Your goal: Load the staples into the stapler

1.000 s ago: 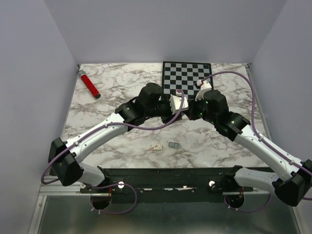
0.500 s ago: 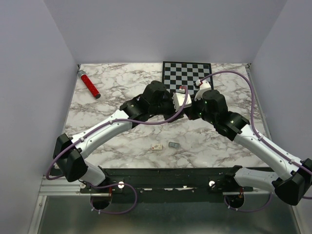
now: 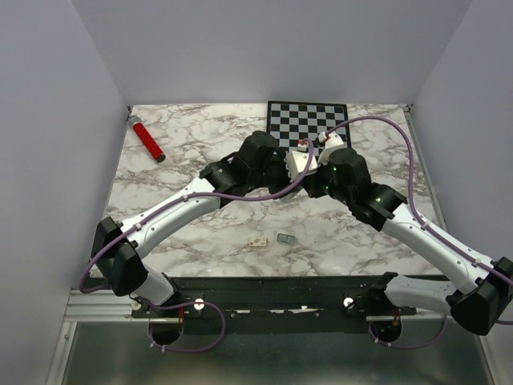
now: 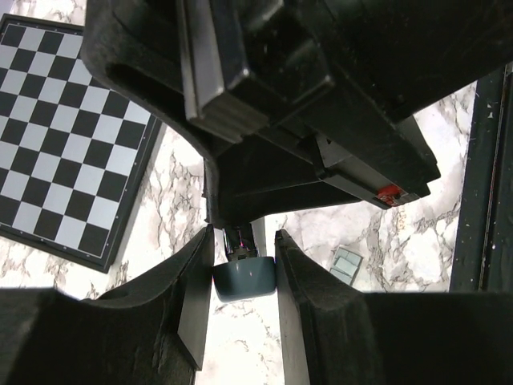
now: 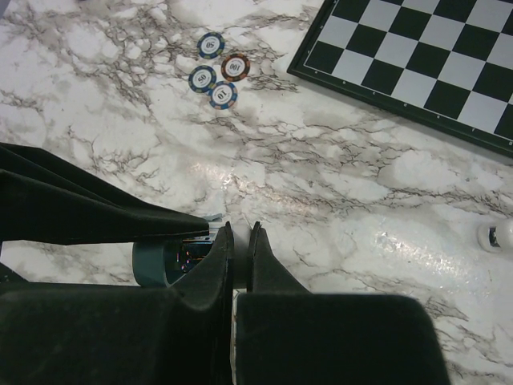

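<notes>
stapler x1, pinched in L end effector | R end effector pressed together | staples x1

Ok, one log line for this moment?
left gripper clamps stapler | right gripper nearly shut, hold unclear | staples on table, unloaded

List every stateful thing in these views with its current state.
stapler, gripped by the left end effector
left end effector, shut on the stapler
right end effector, shut; anything pinched is unclear
staples, loose on the table, not loaded
cream box, lying beside the staples, apart
</notes>
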Controlling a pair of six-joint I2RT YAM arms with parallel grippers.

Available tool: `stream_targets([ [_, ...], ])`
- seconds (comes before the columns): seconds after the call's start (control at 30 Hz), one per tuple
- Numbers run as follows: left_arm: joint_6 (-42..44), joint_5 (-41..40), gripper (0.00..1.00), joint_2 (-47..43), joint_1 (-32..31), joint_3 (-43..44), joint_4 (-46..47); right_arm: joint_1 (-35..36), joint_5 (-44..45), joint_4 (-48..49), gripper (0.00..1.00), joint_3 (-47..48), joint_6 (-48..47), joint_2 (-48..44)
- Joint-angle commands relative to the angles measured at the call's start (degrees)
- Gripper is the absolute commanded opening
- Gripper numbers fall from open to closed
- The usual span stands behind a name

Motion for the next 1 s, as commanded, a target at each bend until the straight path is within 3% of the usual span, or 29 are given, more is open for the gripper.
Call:
stream_targets([
  [0.0, -0.1, -2.7, 0.39, 0.4, 0.2, 1.7, -4.2, 0.2, 4.2, 0.3, 0.01, 2.4, -0.1, -0.3],
  [0.7, -1.4, -3.1, 0.39, -5.9, 5.6, -5.8, -5.5, -0.4, 7.8, 1.1, 0.01, 2.3, 3.5, -4.5],
  [0.97, -5.6, -2.8, 0.38, -6.7, 5.8, -9.2, -2.3, -1.9, 0.7, 8.6, 0.01, -1.1, 5.1, -9.8],
])
